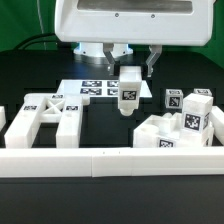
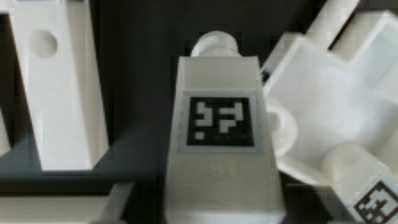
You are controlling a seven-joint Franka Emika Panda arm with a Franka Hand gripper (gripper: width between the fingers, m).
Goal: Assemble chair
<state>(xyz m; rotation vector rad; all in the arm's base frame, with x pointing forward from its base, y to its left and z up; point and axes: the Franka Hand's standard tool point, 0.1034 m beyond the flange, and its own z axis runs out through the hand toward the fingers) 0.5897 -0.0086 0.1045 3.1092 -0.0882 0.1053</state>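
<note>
My gripper (image 1: 129,68) is shut on a short white square chair post (image 1: 129,90) with a black-and-white tag. It holds the post upright above the black table, in front of the marker board (image 1: 95,88). In the wrist view the post (image 2: 222,115) fills the middle between the dark fingers (image 2: 132,198), with the gripper (image 2: 219,203) at its upper end. The X-braced frame (image 1: 48,118) lies to the exterior view's left and shows in the wrist view (image 2: 54,80). A blocky white seat piece (image 1: 165,132) lies to the exterior view's right and also shows in the wrist view (image 2: 338,85).
One more tagged white post stands by the seat piece on the exterior view's right. A long low white rail (image 1: 110,162) runs across the front of the table. A small white block (image 1: 3,120) sits at the far left edge.
</note>
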